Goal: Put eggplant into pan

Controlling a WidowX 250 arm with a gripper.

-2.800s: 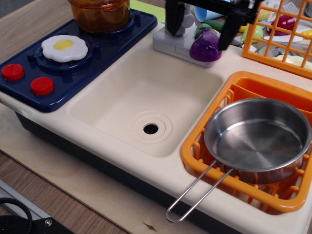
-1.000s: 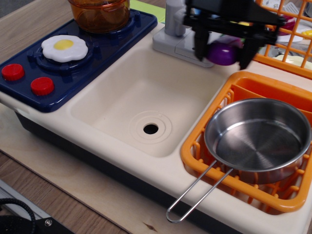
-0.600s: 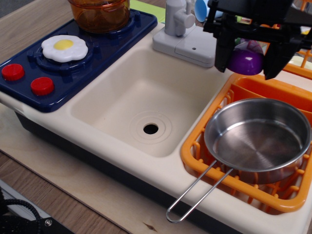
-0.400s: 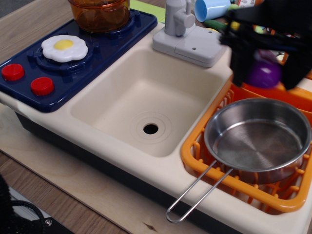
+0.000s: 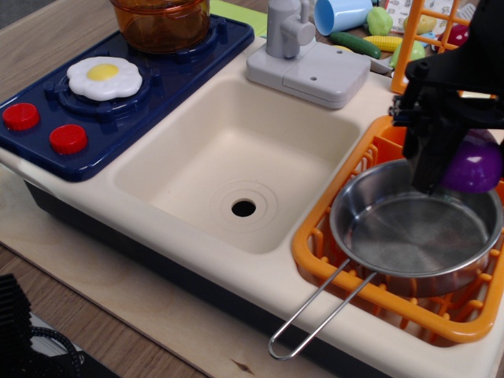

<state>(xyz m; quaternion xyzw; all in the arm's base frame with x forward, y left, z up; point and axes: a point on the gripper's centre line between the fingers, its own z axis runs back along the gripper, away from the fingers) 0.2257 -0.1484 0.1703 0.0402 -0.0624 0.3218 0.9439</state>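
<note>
Gripper (image 5: 465, 169) has moved right and down from beside the faucet, now over the far rim of the pan (image 5: 417, 227), carrying the eggplant (image 5: 473, 166) with it. Black fingers clamp the eggplant; left finger (image 5: 429, 161) is clear, the right one is cut by the frame edge. Arm comes in from upper right, dark and bulky, fingers pointing down. Eggplant hangs above the pan's back right edge; can't tell if it touches the rim. Pan sits in the orange dish rack (image 5: 331, 260), wire handle (image 5: 315, 315) sticking out toward the front. Left of it is the cream sink (image 5: 236, 157), with the grey faucet (image 5: 303, 55) behind it. Blue stove (image 5: 118, 94) holds a fried egg (image 5: 104, 77), an amber pot (image 5: 161, 22) and red knobs (image 5: 43, 127). Blue cup (image 5: 342, 14) and cucumber (image 5: 354, 44) lie at the back. No readable writing.
</note>
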